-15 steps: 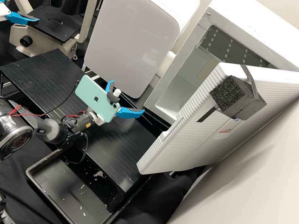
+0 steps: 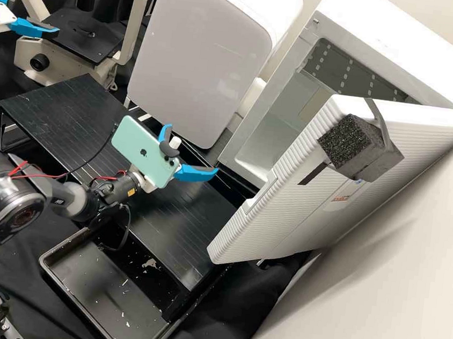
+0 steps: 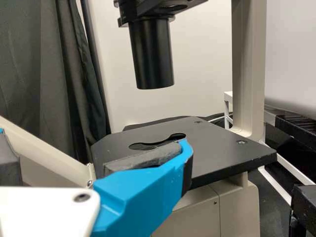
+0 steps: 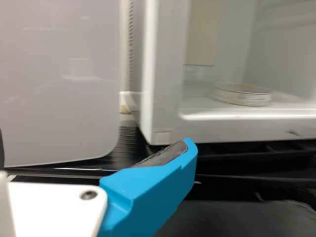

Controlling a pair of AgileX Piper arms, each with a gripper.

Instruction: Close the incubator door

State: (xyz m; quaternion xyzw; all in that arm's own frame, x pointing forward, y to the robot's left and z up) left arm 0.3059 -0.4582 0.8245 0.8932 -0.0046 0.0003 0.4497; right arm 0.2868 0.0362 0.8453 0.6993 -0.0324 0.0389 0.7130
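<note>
In the high view, the white incubator stands at the back right with its ribbed door swung wide open. A dark foam block is taped to the door's outer face. My right gripper is open over the black platform, left of the door and apart from it. In the right wrist view the right gripper faces the incubator's lit opening, where a round dish lies. My left gripper hangs open by the microscope at upper left; its own view shows the left gripper before the microscope stage.
A white box-shaped device with a grey front stands behind the right gripper, left of the incubator. The microscope is at the back left. A black tray lies below the platform, near the door's lower corner.
The right arm has shifted slightly, its wrist and the phone mounted on it turning a little down and to the left. The door and the left gripper have not moved.
</note>
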